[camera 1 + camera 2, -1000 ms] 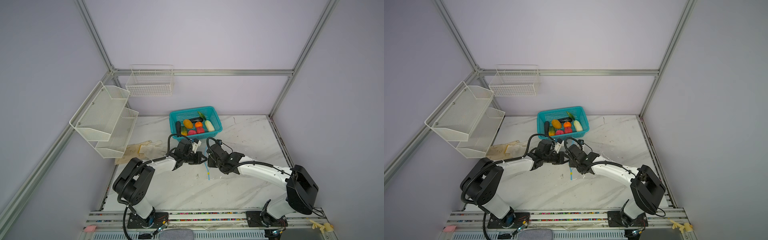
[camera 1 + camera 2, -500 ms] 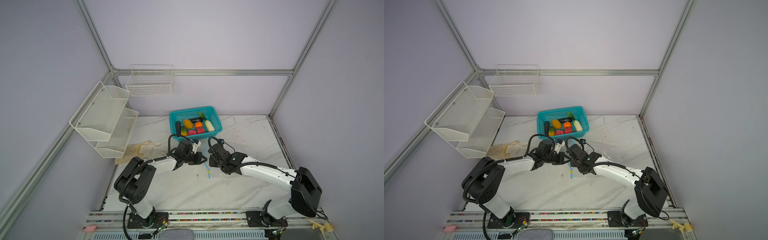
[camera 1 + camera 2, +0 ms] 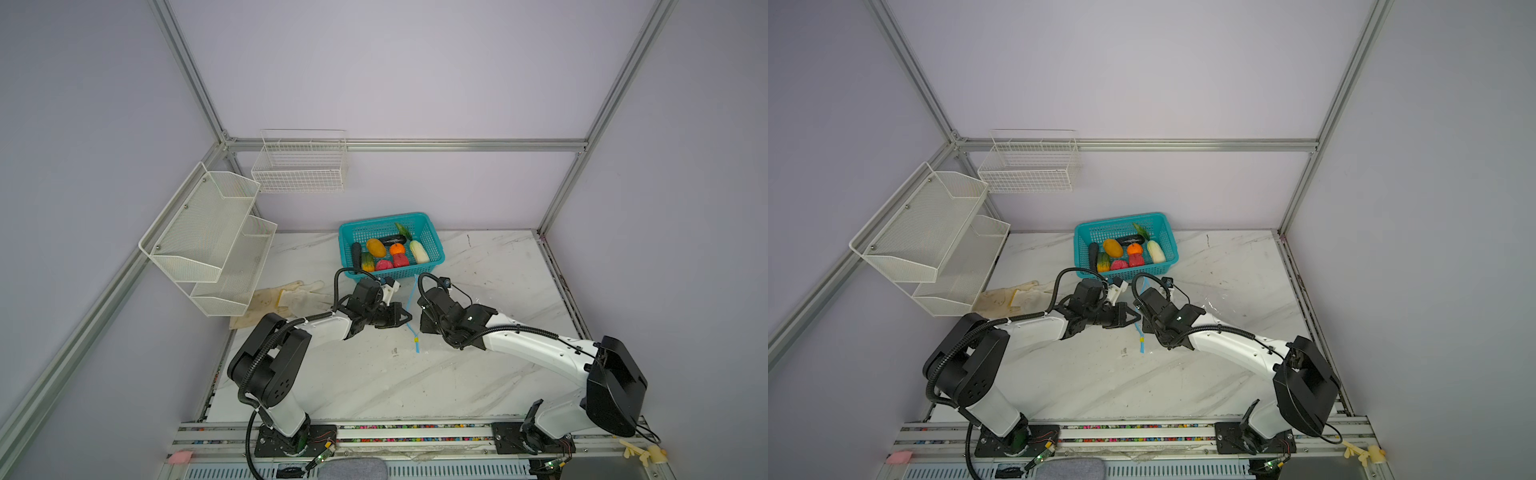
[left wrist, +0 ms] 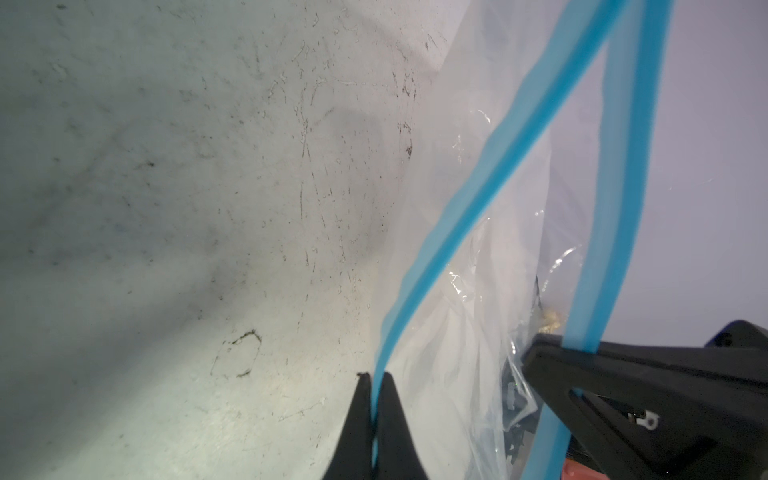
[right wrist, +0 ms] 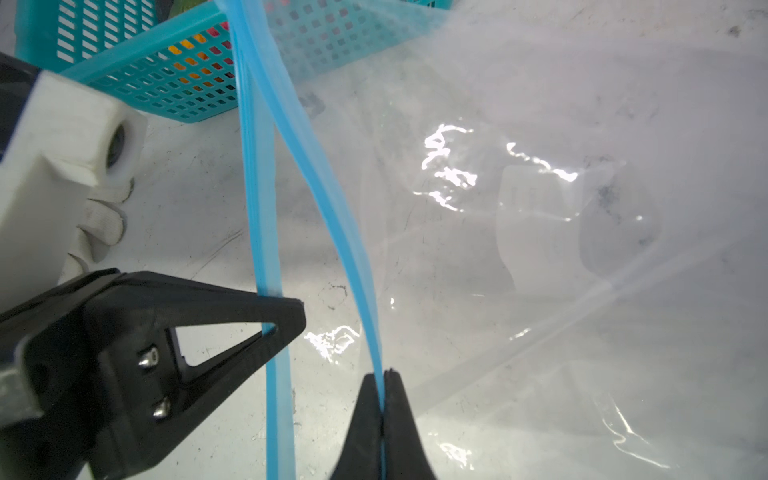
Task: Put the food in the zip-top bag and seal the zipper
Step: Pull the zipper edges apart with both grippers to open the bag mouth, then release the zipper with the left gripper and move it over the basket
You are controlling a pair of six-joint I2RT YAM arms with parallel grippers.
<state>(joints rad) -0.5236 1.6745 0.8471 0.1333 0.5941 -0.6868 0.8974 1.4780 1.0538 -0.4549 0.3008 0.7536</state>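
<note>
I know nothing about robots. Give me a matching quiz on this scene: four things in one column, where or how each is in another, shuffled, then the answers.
Things:
1. food
2. left gripper
3. glove
4. yellow slider tab

Places or states:
A. lying on the table beside the white mesh shelf
B. in the teal basket
C. near the end of the zipper closest to the robot's bases
D. shut on a blue zipper strip

Pairs: 1-B; 2-D; 3-A; 4-C

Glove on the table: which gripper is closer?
Left. The left gripper pinches one zipper strip on the side toward the glove; the right gripper pinches the other strip, farther away.
</note>
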